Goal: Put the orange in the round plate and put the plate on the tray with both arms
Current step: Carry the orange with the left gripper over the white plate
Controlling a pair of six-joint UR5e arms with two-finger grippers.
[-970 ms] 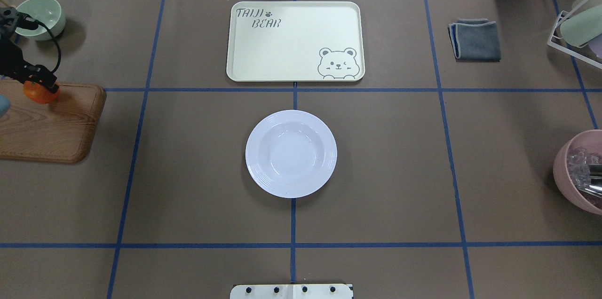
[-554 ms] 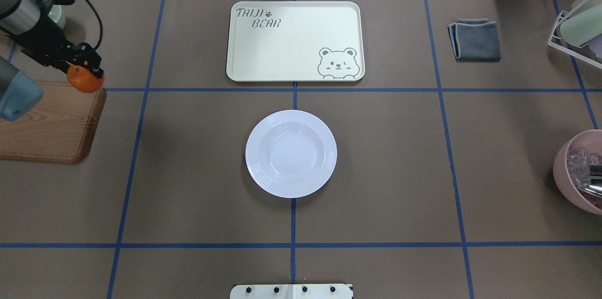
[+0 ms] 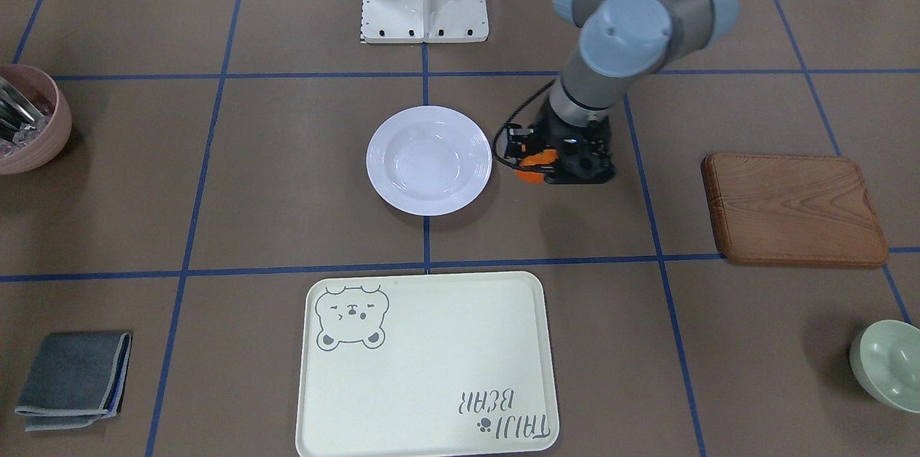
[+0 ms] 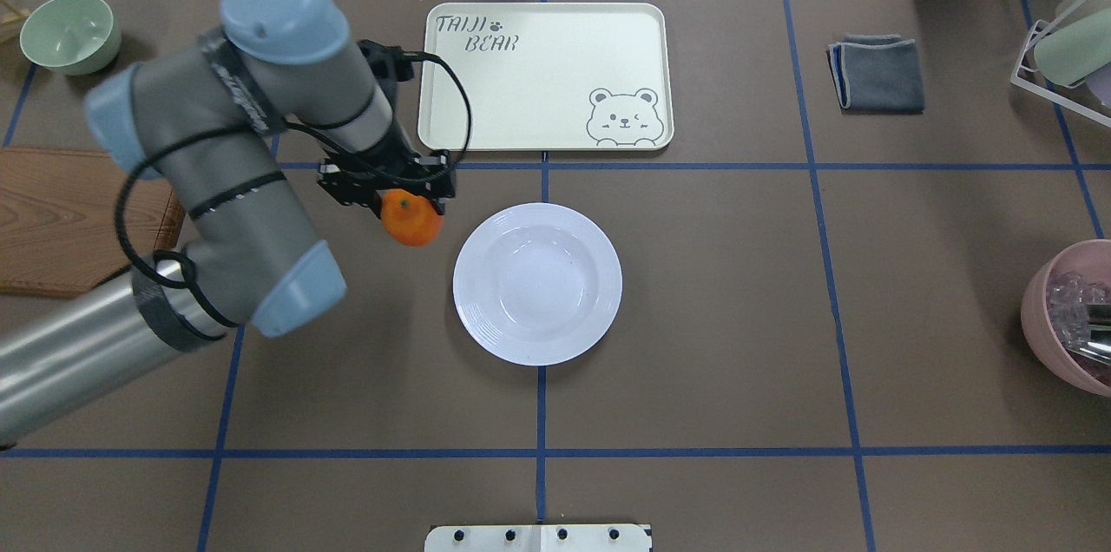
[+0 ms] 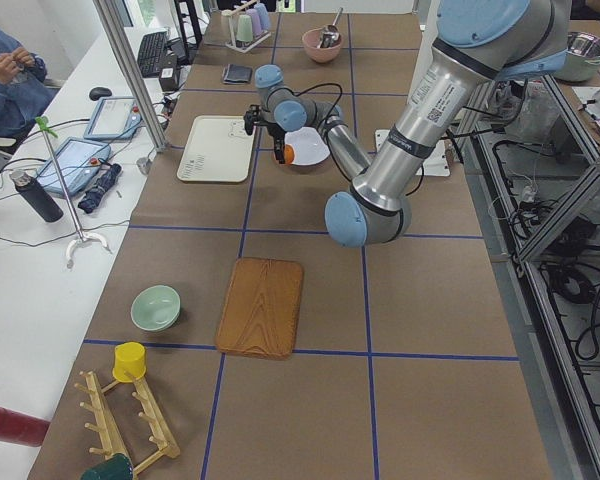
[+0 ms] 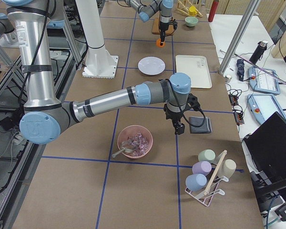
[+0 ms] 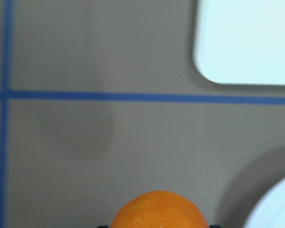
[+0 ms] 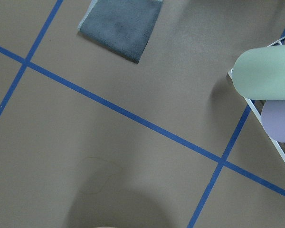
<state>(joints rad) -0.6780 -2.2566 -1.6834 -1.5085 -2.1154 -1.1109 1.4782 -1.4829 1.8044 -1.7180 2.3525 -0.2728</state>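
Orange: the orange (image 4: 412, 220) is up in the air, just beside the round plate (image 4: 537, 283). It is not over the plate yet.
Left gripper: the left gripper (image 4: 410, 203) has its two fingers squeezed on the orange, one on each side.
What changed: a second ago the orange was far off, over the wooden board (image 4: 61, 218). Now the left arm has carried it most of the way to the middle of the table.
Round plate: it sits in the same spot as before, with nothing in it.
Tray: the tray (image 4: 544, 75) lies flat past the plate, and it has not moved.
Right gripper: the right gripper (image 6: 180, 126) is off to the side, near the grey cloth (image 6: 200, 125). I cannot tell if its fingers are apart or together.
What it means: the carry looks almost done. The orange needs one more little move over the plate, then it can go down and be let go.
Left to do: both arms lift the plate onto the tray.
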